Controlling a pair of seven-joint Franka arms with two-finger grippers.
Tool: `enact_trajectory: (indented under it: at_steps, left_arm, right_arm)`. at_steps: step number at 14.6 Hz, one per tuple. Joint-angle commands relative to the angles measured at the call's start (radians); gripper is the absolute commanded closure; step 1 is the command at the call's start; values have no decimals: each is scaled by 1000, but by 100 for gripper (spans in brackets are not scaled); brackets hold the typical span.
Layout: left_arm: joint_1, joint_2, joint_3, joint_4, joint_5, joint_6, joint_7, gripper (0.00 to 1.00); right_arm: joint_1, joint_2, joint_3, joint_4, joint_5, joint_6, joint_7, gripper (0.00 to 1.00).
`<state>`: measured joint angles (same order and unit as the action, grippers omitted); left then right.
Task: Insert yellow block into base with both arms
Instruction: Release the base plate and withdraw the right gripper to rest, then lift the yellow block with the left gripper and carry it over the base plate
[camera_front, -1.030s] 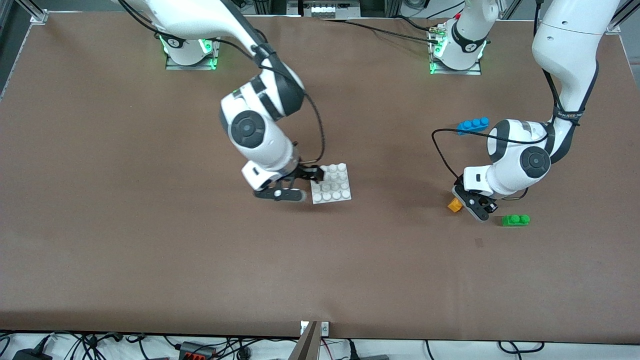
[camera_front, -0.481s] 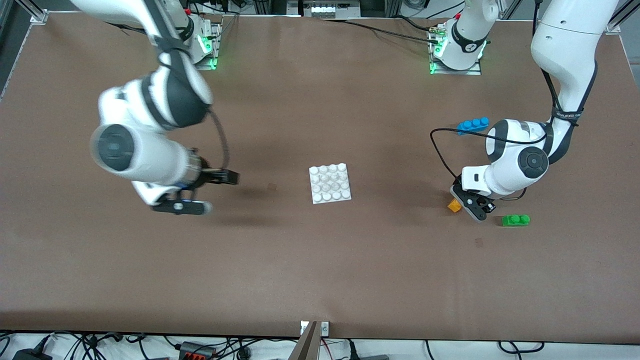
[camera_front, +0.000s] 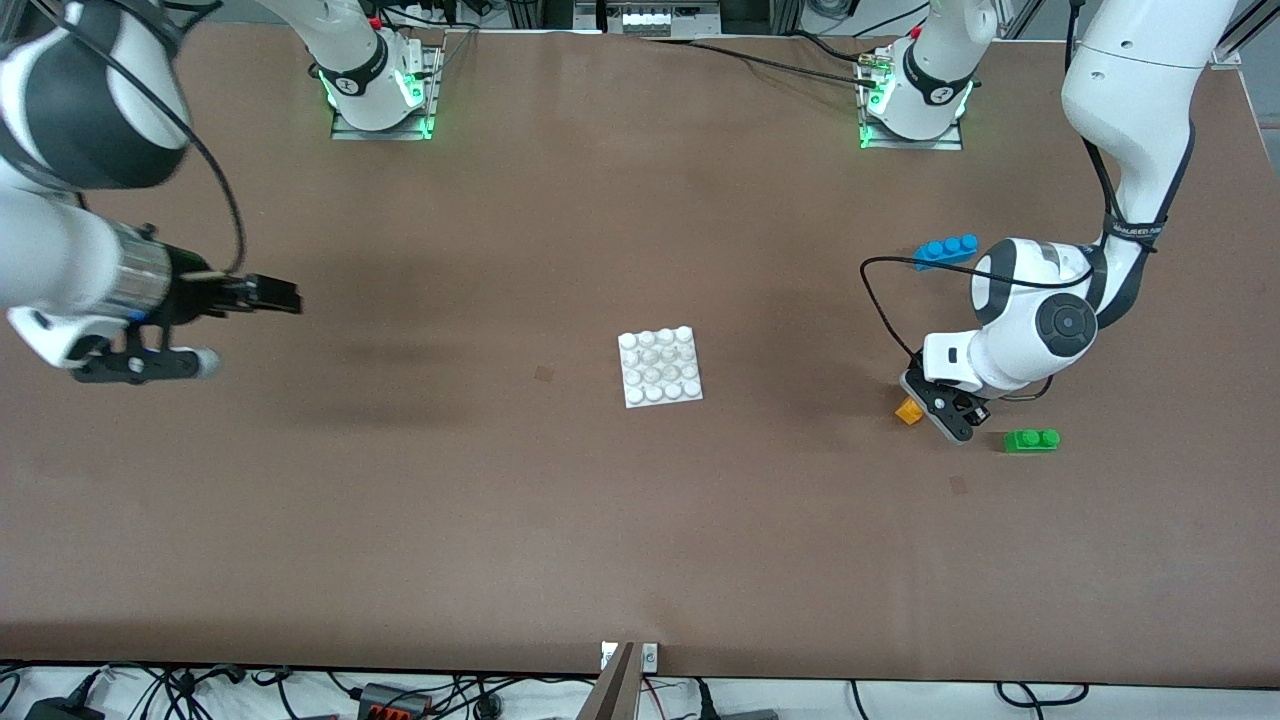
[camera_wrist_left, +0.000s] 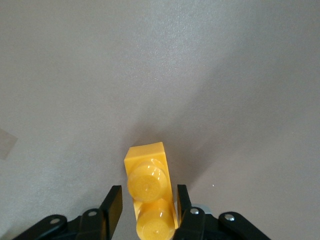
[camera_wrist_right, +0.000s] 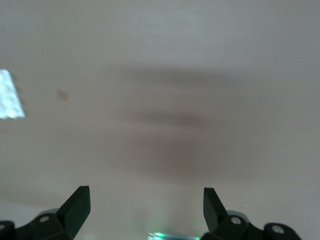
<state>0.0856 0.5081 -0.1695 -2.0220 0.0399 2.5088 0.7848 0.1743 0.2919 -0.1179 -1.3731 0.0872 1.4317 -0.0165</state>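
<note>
The yellow block (camera_front: 907, 411) lies on the table toward the left arm's end. My left gripper (camera_front: 922, 409) is low over it. In the left wrist view the block (camera_wrist_left: 146, 165) sits between the fingers of the left gripper (camera_wrist_left: 148, 192). One finger is at its side, and a small gap shows at the other. The white studded base (camera_front: 660, 367) lies at the table's middle with nothing on it. My right gripper (camera_front: 275, 294) is open and empty, up over the right arm's end of the table. Its fingers (camera_wrist_right: 80, 200) are spread wide, and the base is a blurred white patch (camera_wrist_right: 9, 95).
A blue three-stud brick (camera_front: 946, 249) lies farther from the front camera than the left gripper. A green two-stud brick (camera_front: 1031, 440) lies just beside the left gripper, slightly nearer the camera. A black cable (camera_front: 880, 300) loops off the left wrist.
My right arm has swung away from the base toward its own end of the table, with the gripper open and empty. The left gripper has hardly moved, and the yellow block has stayed put.
</note>
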Motion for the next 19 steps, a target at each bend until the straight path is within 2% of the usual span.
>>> enact_trajectory:
  at_steps: [1, 4, 5, 7, 9, 10, 13, 15, 17, 19]
  left_arm:
    - [-4, -3, -1, 20, 21, -22, -13, 60]
    - [-4, -5, -2, 22, 21, -22, -13, 67]
    - [-4, -5, -1, 22, 21, -22, -10, 70]
    - [-1, -11, -1, 22, 21, -22, 54, 80]
    - [2, -10, -1, 25, 21, -22, 65, 82]
    - [0, -11, -1, 26, 21, -22, 65, 82]
    - [0, -28, -2, 25, 21, -37, 63, 84]
    - [-4, -58, -13, 26, 21, -91, 63, 90]
    - [-4, -86, -57, 29, 21, -142, 54, 94]
    - [-6, -98, -106, 54, 20, -220, -2, 96]
  right_arm:
    - [-33, -62, 17, -37, -70, -45, -101, 0]
    - [-90, -166, 37, -134, -101, -27, -117, 0]
    - [-123, -186, 70, -158, -122, -16, -117, 0]
    - [-240, -247, 159, -266, -147, 98, -182, 0]
    - [-268, -351, 170, -438, -147, 247, -209, 0]
    - [-275, -367, 170, -461, -143, 277, -208, 0]
    - [-279, -355, 158, -422, -115, 283, -200, 0]
    - [-259, -361, 98, -426, -107, 270, -108, 0]
    - [-256, -349, 90, -411, -98, 259, -79, 0]
    - [-263, -304, 89, -316, -96, 213, -82, 0]
